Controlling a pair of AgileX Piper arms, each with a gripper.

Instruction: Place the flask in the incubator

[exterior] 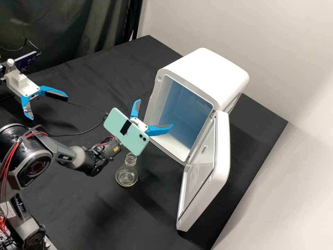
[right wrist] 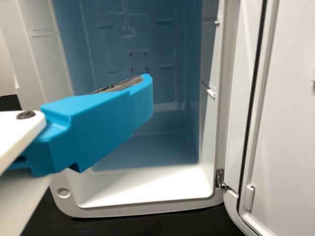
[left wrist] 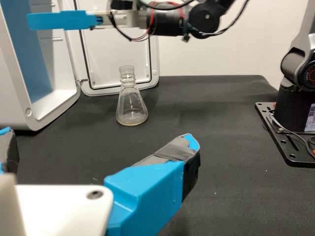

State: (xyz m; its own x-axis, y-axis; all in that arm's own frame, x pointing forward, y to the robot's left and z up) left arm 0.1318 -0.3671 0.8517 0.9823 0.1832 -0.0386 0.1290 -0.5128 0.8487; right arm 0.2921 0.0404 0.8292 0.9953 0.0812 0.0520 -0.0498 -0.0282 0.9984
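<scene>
While the black table (exterior: pixel 104 215) carries everything, the white incubator (exterior: pixel 208 73) stands on it at about 2 o'clock from the middle of the high view. Its blue chamber (exterior: pixel 184 107) faces toward 8 o'clock. Its door (exterior: pixel 208 163) hangs wide open, swung out toward 5 o'clock.

The right arm (exterior: pixel 69 156) comes in from 9 o'clock, raised above the table, with a mint-green phone (exterior: pixel 126 131) fixed at its wrist. The right end effector (exterior: pixel 148 119) hovers at the chamber's mouth, released, its blue fingers (exterior: pixel 136 108) spread apart with nothing between them. The left end effector (exterior: pixel 40 102) hangs above the table at 10 o'clock, well apart from the incubator, likewise released and empty.

The flask (exterior: pixel 127 172), clear and conical, stands upright on the table outside the incubator, at 7 o'clock from the chamber's lower front edge and beneath the right arm's wrist. Neither end effector touches it. In the left wrist view the flask (left wrist: pixel 131 98) stands in front of the door's inner face.
</scene>
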